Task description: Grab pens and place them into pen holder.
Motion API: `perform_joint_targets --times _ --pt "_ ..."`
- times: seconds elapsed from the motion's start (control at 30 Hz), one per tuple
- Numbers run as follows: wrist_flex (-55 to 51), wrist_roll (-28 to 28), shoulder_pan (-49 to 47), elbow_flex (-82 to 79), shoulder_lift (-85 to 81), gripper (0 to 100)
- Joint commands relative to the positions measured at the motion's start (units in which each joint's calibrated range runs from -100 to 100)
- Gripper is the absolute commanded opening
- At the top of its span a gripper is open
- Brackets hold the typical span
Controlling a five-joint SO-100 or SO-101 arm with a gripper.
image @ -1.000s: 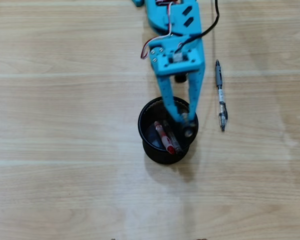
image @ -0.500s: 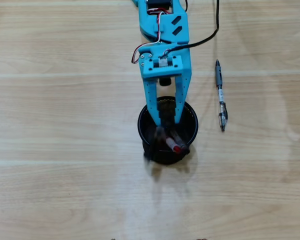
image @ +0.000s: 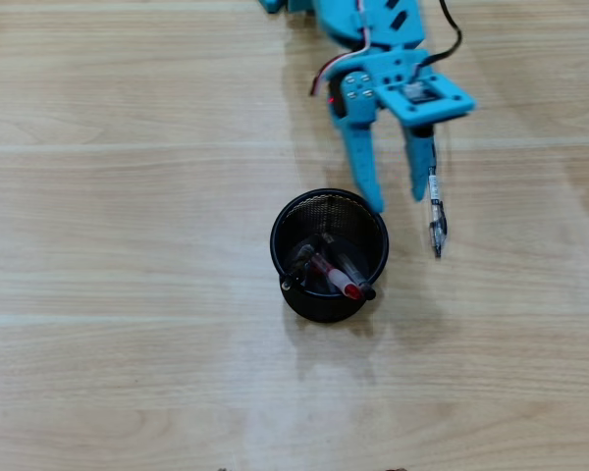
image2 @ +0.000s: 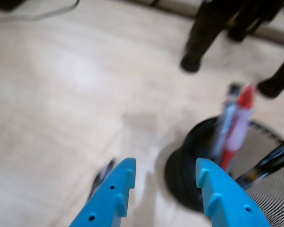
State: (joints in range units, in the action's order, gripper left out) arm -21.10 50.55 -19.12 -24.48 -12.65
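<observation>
My blue gripper [image: 398, 199] is open and empty, fingers pointing down the overhead view. A clear pen with a dark tip [image: 436, 214] lies on the wooden table just beside the left finger, outside the jaws. In the wrist view the gripper [image2: 165, 168] is sharp, and the pen [image2: 102, 177] peeks out behind the left finger. The black mesh pen holder [image: 299, 206] stands just below the right fingertip; it also shows in the wrist view [image2: 180, 175]. It holds a red-capped marker [image: 340, 281] and dark pens [image: 299, 267]; the marker [image2: 236, 127] stands up in the wrist view.
The wooden table [image: 128, 245] spreads wide to the left and below the holder. Dark legs [image2: 199, 42] stand on the table near its far edge in the wrist view. The arm's black cable [image: 452, 34] hangs at the top.
</observation>
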Motion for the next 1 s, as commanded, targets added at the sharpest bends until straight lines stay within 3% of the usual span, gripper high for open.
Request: perform_joint_targets --times 0.0,0.1,0.23,0.77,0.97 --pt "-39.45 5.80 -8.78 12.39 1.83 20" --pt "-42.28 12.23 -13.46 13.75 9.44 25" --pt "-38.24 16.52 -15.96 13.03 16.37 26" --pt "-36.53 17.98 -15.80 12.85 23.98 26" --pt "-29.31 18.92 -17.33 12.03 26.77 26"
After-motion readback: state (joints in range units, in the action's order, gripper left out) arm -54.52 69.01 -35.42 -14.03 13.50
